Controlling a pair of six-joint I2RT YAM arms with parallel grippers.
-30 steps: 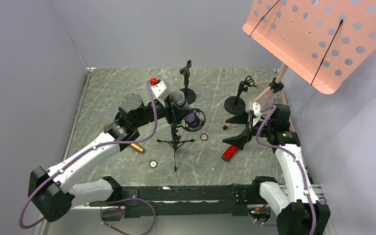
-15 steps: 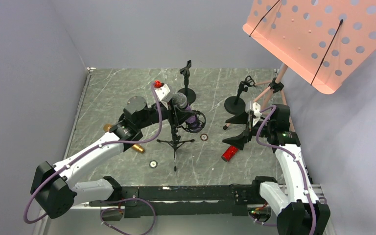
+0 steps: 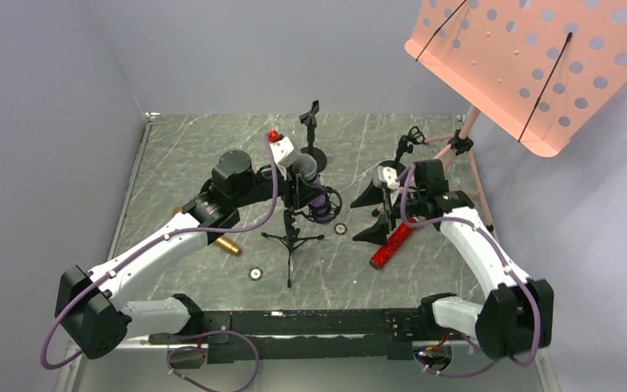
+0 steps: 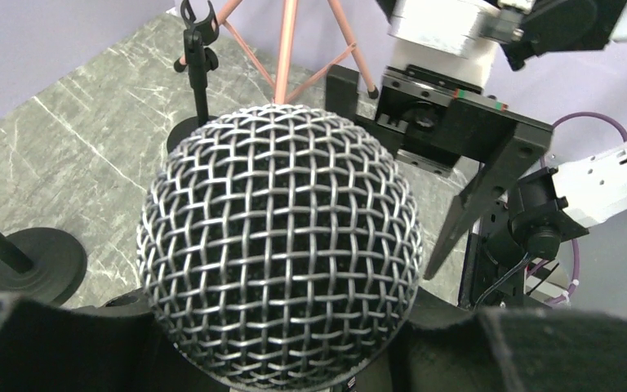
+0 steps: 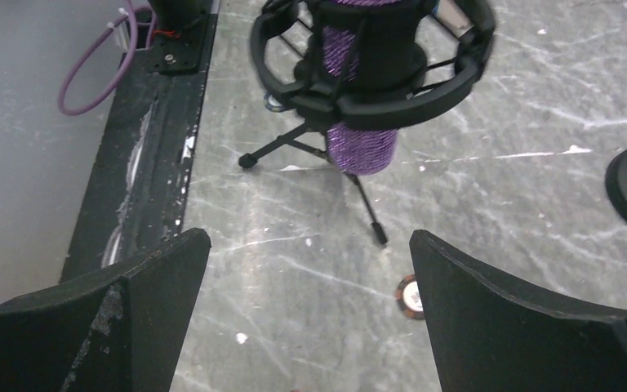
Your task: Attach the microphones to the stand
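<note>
At the middle of the table (image 3: 180,163) the left gripper (image 3: 294,181) clamps the purple microphone (image 5: 361,147) below its mesh head (image 4: 282,245), seating it in the ring mount (image 5: 375,90) of the tripod stand (image 3: 292,237), while the right gripper (image 5: 310,286), spread wide and empty, faces that mount from the right, likely to brace it

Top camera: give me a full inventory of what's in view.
purple microphone: one, purple, silver mesh head, in the tripod stand's shock mount
tripod stand: one, black, table centre
red microphone: one, red, lying right of the tripod
gold microphone: one, gold, lying left of the tripod
round-base stands: two, black, empty, far side
music stand: one, pink, far right
small discs: two, dark-rimmed, beside the tripod
left gripper: one, black, at the purple microphone's head, grip hidden
right gripper: one, black, open, facing the tripod stand
</note>
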